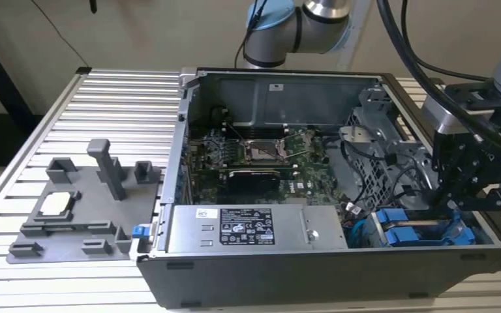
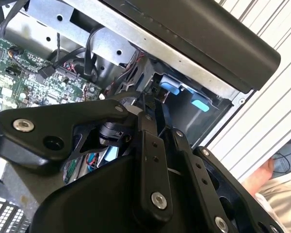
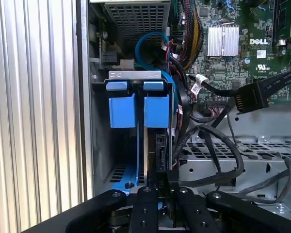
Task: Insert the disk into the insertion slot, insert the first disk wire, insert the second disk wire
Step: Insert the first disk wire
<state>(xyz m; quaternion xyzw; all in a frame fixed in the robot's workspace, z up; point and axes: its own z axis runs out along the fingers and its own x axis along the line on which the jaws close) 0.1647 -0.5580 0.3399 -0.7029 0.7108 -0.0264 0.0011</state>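
Closest to the wrist, the black two-fingered gripper [image 3: 162, 180] appears pinched together on a small black wire plug [image 3: 160, 154], held in line with the drive's end, presumably so it can be seated. Just beyond, the flat silver-grey disk [image 3: 156, 110] in its bright blue plastic carrier stands edgewise, already seated in the grey sheet-metal insertion slot [image 3: 135, 74], beside a second blue-tabbed carrier [image 3: 121, 110]. Farther off lies the green motherboard [image 3: 262, 73]; loose black cables [image 3: 218, 145] drape alongside the cage.
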